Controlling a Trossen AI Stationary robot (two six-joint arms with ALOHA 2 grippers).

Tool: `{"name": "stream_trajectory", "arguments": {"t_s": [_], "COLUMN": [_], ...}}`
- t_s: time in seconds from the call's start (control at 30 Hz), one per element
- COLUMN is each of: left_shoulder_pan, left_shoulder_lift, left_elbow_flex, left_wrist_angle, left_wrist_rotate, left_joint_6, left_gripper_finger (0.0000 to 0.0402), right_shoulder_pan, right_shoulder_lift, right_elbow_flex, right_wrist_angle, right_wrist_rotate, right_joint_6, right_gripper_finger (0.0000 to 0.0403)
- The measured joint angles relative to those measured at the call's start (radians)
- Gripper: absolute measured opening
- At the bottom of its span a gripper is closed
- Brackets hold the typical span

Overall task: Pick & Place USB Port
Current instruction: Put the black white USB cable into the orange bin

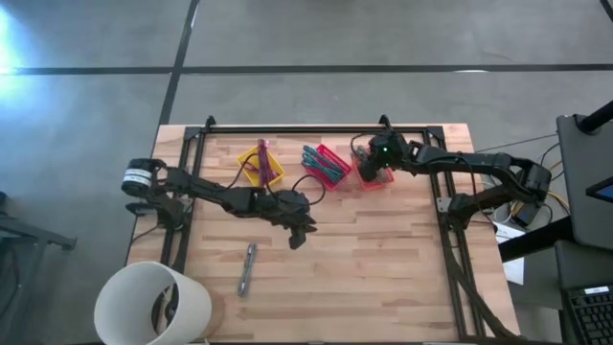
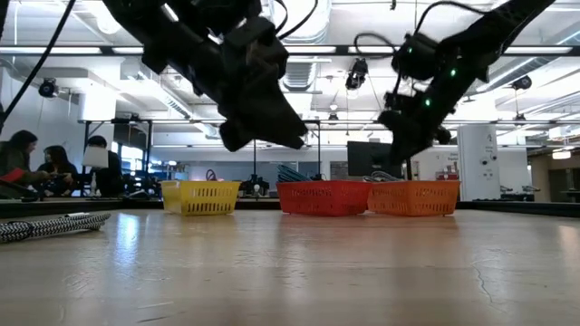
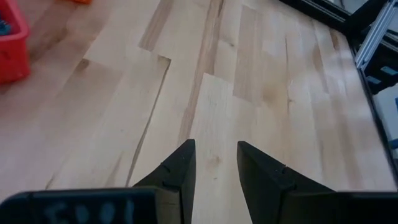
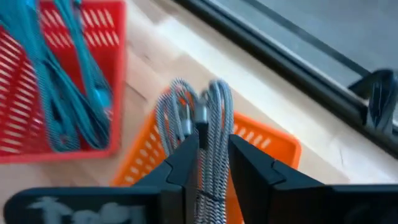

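Observation:
A black-and-white braided cable [image 4: 214, 102], coiled in loops, sits between the fingers of my right gripper [image 4: 212, 140], which hovers over the orange basket [image 4: 273, 146] near the table's far edge [image 1: 375, 165]. My left gripper [image 3: 216, 146] is open above bare wood at the table's middle [image 1: 299, 233], holding nothing. A second grey braided cable [image 1: 247, 268] lies flat on the table, nearer than the left gripper. A red basket [image 1: 326, 163] holds teal cables, and a yellow basket [image 1: 261, 165] holds a purple one. My right gripper pinches the coiled cable between its two fingers, across the bundled strands. The looped end [image 4: 217, 93] and a metal plug [image 4: 200, 115] stick out past the fingertips [image 4: 186, 152]. The bundle hangs over the orange basket; whether it touches the basket, I cannot tell.
The three baskets stand in a row along the far edge. A white bucket [image 1: 153, 305] stands at the near left corner. Black frame rails [image 1: 450, 220] run along the table's sides and back. Bare wood lies to the near right. People sit in the room beyond [image 2: 27, 163].

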Motion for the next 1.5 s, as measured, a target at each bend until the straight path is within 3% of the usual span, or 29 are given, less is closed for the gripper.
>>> {"name": "stream_trajectory", "arguments": {"t_s": [0.27,0.43,0.6,0.87,1.07,1.27,1.5], "left_shoulder_pan": [-0.004,-0.041,-0.138,-0.320,-0.366,-0.368,-0.368], "left_shoulder_lift": [-0.145,-0.212,-0.225,-0.214,-0.212,-0.211,-0.213], "left_elbow_flex": [0.000,-0.002,-0.035,-0.073,-0.131,-0.199,-0.263], "left_wrist_angle": [-0.315,-0.611,-0.774,-0.806,-0.759,-0.618,-0.601], "left_wrist_rotate": [-0.026,-0.035,-0.023,-0.016,-0.051,-0.052,-0.107], "left_joint_6": [-0.090,-0.285,-0.493,-0.804,-0.954,-0.975,-0.974], "left_gripper_finger": [0.0110,0.0110,0.0110,0.0110,0.0110,0.0110,0.0110], "right_shoulder_pan": [0.087,0.198,0.274,0.288,0.288,0.288,0.288], "right_shoulder_lift": [-0.124,-0.137,-0.121,-0.118,-0.118,-0.118,-0.118], "right_elbow_flex": [0.010,0.005,0.004,0.004,0.004,0.004,0.004], "right_wrist_angle": [0.002,0.001,0.041,0.116,0.122,0.121,0.120], "right_wrist_rotate": [-0.147,-0.151,-0.149,-0.146,-0.146,-0.146,-0.146], "right_joint_6": [0.001,0.001,0.001,0.001,0.001,0.001,0.001], "right_gripper_finger": [0.0103,0.0105,0.0102,0.0106,0.0099,0.0098,0.0102]}}
